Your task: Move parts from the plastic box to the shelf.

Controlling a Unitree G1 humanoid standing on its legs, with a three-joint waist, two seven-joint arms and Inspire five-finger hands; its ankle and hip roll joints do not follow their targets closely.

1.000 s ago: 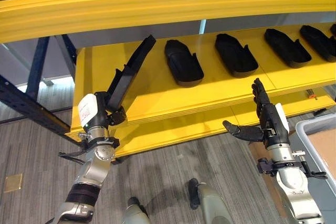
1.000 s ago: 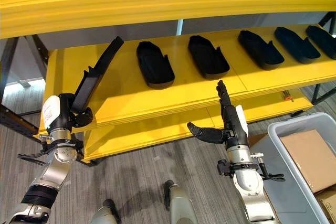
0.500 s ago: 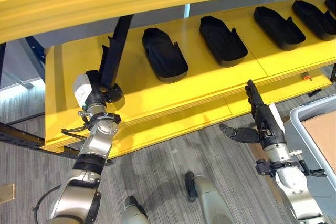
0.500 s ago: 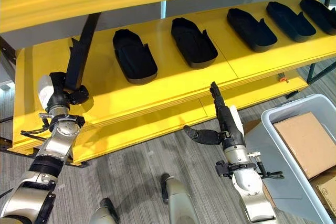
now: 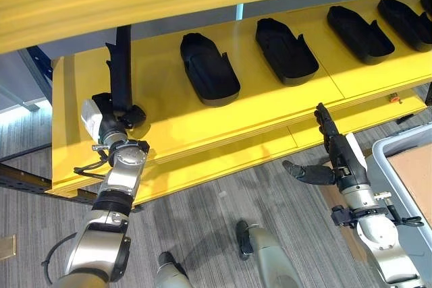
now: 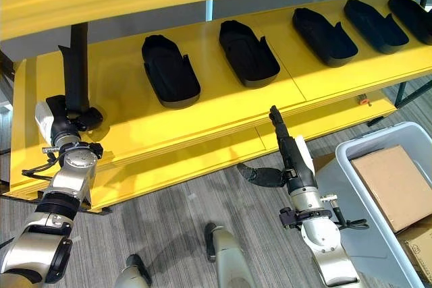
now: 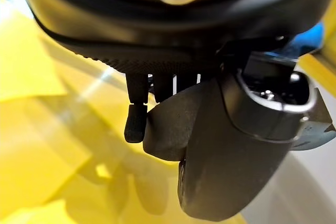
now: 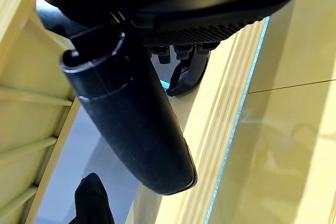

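Left eye view: left hand [image 5: 120,118] clamps part [image 5: 120,65], long axis upright (over shelf [image 5: 202,123]); rt hand [image 5: 332,156] open.

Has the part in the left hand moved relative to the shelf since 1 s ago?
Yes. The left hand now holds the black part upright over the yellow shelf, farther left of the nearest placed part; a second ago it leaned toward that part.

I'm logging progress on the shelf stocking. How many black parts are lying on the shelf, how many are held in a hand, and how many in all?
Black parts lying on the yellow shelf: 5
Black part held upright by the left hand: 1
Total: 6
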